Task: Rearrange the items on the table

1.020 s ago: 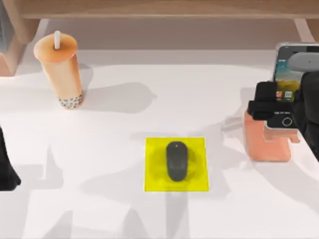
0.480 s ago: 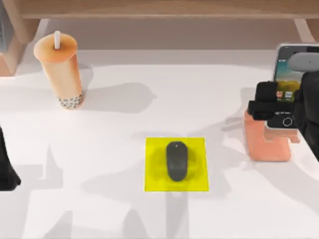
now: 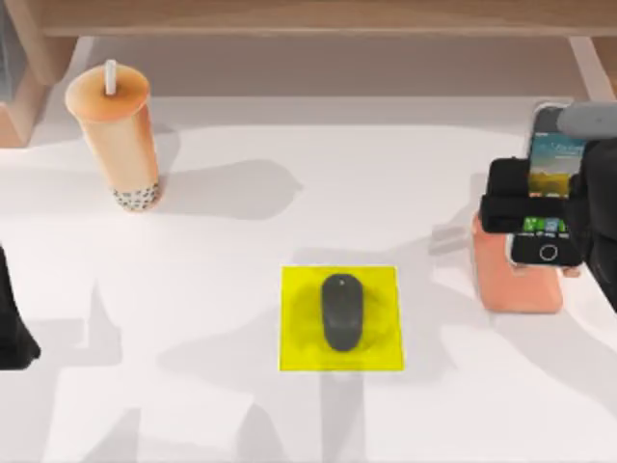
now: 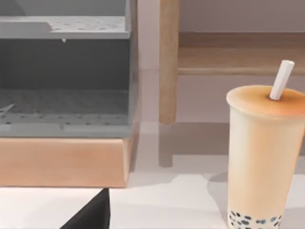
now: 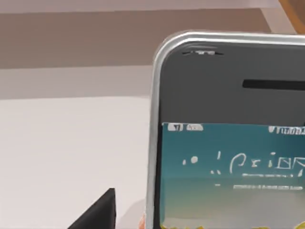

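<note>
White tabletop point(image 3: 241, 231), wooden shelf point(image 3: 308, 17) along its far edge. Right gripper point(image 3: 540, 207) at the right side, open around the lit smartphone point(image 3: 551, 169), which is now on the salmon-pink phone stand point(image 3: 516, 280). Bubble-tea cup point(image 3: 116, 135) upright far left. Yellow pad point(image 3: 339, 318) at centre, black mouse point(image 3: 341, 312) on it. Left arm point(image 3: 12, 318) parked at the left edge; can't tell its finger state.

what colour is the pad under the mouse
Bright yellow pad, plain, clearest in the top view, with the black mouse on it.
</note>
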